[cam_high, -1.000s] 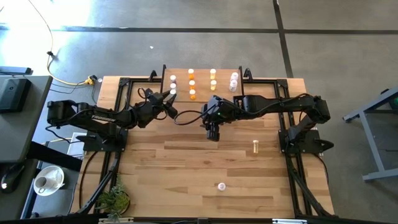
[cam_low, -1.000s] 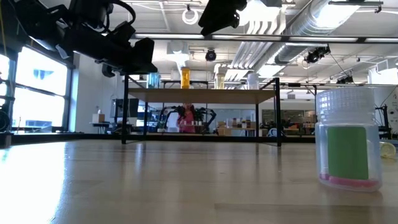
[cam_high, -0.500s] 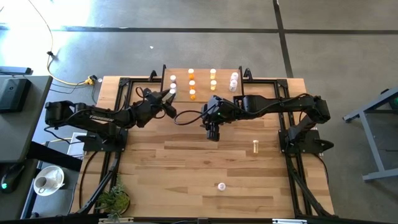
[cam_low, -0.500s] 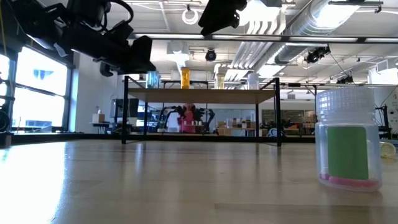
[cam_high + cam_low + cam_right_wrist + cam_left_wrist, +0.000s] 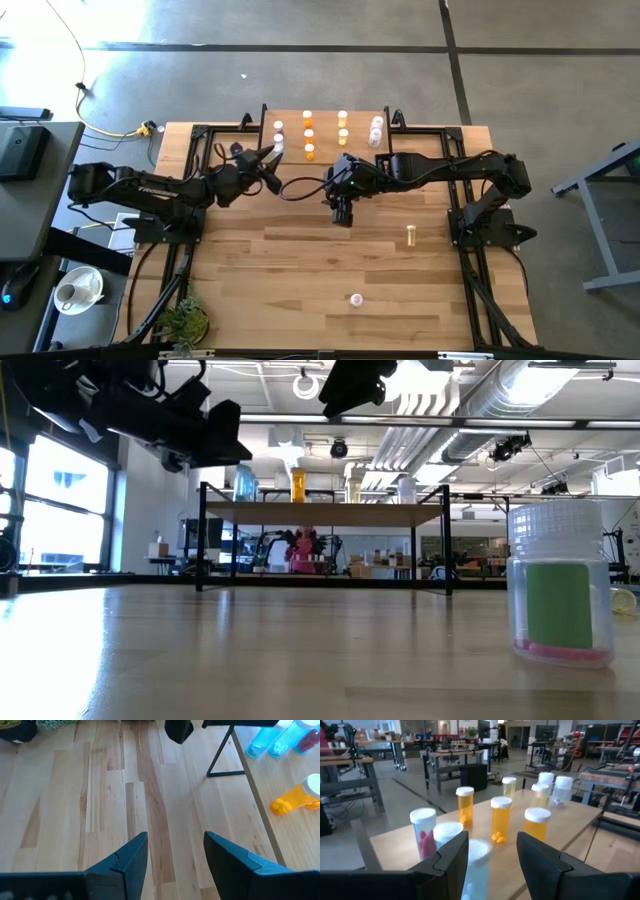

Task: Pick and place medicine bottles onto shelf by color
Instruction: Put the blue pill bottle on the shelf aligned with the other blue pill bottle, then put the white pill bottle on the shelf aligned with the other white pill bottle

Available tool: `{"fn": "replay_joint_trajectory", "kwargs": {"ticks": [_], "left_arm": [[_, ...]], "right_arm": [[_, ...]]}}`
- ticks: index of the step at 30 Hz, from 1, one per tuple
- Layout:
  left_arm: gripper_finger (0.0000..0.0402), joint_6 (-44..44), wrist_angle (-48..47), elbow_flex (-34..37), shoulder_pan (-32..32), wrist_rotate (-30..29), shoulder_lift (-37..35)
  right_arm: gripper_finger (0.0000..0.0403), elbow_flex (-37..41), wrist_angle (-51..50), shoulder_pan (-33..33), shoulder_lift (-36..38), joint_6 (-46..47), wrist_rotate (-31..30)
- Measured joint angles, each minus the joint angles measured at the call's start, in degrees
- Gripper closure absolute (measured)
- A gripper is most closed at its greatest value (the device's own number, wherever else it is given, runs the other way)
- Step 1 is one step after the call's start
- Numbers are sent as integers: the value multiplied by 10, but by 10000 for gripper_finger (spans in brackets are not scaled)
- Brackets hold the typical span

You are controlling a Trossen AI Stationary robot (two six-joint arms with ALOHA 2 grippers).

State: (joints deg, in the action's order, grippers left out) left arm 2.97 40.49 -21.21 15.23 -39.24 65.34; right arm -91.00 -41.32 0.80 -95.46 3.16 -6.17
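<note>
Since the earlier frames the left arm has risen a little, and the left gripper (image 5: 272, 172) is still at the shelf's near-left corner; the right arm has not shifted. In the left wrist view the left gripper's fingers (image 5: 451, 857) stand apart with nothing between them, and a pale bottle (image 5: 477, 865) stands free just ahead of them on the shelf top, which suggests it has just been set down. Beyond the fingertips the shelf holds rows of medicine bottles (image 5: 308, 135): white-capped pale ones nearest the left gripper, orange ones in the next column, yellowish ones after that, and a small cluster of pale ones at the far end toward the right arm. The right gripper (image 5: 343, 212) hangs over bare tabletop in front of the shelf, fingers parted and empty, pointing down. Two bottles are left on the table (image 5: 250, 260): a yellowish bottle (image 5: 410, 235) lying off to the right gripper's outer side, and a pinkish-white bottle (image 5: 356, 298) well in front of it, toward the table's near edge. By this showing the sorting is mostly done, with these two bottles yet to be carried up.
</note>
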Motion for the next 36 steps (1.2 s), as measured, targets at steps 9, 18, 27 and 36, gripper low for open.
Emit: {"fn": "replay_joint_trajectory", "kwargs": {"ticks": [9, 18, 27, 36], "left_arm": [[245, -17, -4, -1, -7, -3, -28], [245, -61, -5, -1, -20, -2, -82], [245, -77, -104, -1, -80, 0, -165], [245, -14, -224, -1, -162, 73, -208]], "right_arm": [[218, 0, 0, 0, 0, 0, 0], [218, 0, -10, 7, 1, 0, 7], [218, 0, -78, 30, 7, 13, 7], [218, 0, -147, 70, 5, -6, 7]]}}
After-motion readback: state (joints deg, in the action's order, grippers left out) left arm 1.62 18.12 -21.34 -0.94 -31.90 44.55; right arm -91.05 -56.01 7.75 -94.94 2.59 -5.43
